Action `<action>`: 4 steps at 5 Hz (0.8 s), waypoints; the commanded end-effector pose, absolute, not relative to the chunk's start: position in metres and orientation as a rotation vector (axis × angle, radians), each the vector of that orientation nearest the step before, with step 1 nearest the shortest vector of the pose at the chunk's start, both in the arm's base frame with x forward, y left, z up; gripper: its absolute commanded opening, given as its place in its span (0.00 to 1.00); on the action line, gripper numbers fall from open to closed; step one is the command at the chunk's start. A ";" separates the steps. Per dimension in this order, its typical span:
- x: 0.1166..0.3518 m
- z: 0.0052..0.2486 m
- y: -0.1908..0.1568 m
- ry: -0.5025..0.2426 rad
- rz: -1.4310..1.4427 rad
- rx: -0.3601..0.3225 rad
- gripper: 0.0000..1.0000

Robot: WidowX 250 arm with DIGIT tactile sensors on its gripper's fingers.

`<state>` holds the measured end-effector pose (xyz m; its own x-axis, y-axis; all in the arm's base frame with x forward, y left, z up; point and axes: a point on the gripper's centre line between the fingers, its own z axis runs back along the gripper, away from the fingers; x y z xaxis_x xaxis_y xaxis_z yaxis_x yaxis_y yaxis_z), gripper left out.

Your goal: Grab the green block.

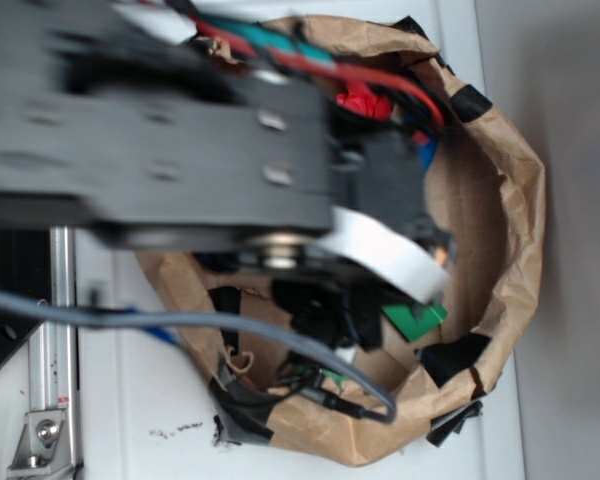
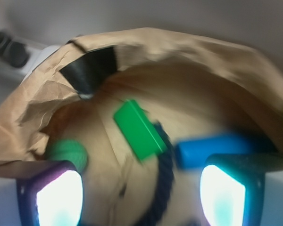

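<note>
Gripper (image 2: 140,197) open and empty above the paper bag (image 2: 33,113).
The green block (image 2: 137,128) lies on the bag floor between the green ball (image 2: 68,154) and blue bottle (image 2: 212,148); an off-centre descent risks clamping either neighbour.

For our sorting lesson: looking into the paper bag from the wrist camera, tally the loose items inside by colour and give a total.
Green: 2, the green block and a green ball
Blue: 1, a blue bottle
Dark navy: 1, a rope
Total: 4
</note>
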<state>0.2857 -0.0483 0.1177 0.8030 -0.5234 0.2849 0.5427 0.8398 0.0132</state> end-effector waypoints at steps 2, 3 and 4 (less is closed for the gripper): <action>0.311 0.042 -0.062 -0.278 -0.825 0.009 1.00; 0.315 0.026 -0.065 -0.287 -0.875 -0.018 1.00; 0.312 0.020 -0.077 -0.321 -0.903 -0.035 0.00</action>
